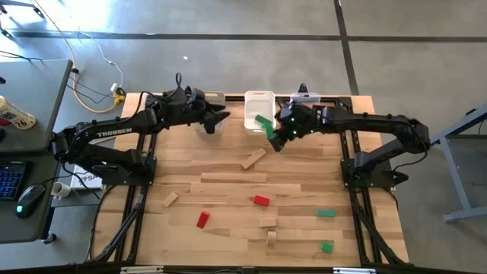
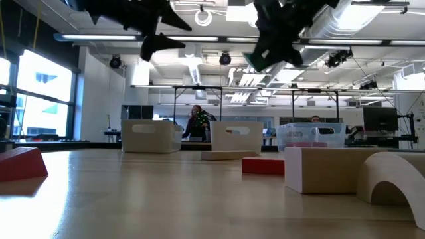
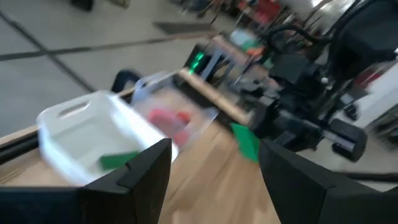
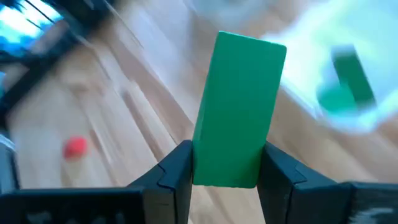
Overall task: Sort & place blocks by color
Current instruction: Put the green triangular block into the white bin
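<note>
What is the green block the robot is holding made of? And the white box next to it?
The green block, gripped between the right gripper fingers, looks like painted wood: flat matte color, crisp edges, though no grain shows. The white box looks like plastic: thin, slightly see-through walls with a cut-out handle.

Bright, even overhead light; both wrist views are motion-blurred, and the low view's foreground is soft.

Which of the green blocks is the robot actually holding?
The green block clamped in the right gripper, beside the white bin. Two greens lie inside that bin; two lie on the table.
</note>
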Controlling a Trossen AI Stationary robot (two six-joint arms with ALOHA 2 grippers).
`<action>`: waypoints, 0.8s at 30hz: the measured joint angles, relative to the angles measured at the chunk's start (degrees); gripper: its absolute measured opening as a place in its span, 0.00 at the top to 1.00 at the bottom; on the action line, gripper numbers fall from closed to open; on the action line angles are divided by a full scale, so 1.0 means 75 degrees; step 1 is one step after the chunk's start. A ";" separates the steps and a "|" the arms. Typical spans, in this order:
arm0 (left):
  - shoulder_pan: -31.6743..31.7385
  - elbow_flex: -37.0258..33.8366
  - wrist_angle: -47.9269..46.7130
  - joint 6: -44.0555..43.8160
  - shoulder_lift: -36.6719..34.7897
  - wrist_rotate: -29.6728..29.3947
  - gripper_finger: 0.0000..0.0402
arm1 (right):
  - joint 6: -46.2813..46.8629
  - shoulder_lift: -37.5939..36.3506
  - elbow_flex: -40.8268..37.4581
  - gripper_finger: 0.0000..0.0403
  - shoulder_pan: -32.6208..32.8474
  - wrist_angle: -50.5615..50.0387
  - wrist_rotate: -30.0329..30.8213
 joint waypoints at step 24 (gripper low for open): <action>-0.0009 0.0000 -0.0499 0.0590 -0.0077 0.0193 0.43 | -0.2704 0.1003 0.0392 0.72 -0.0525 0.1725 0.2804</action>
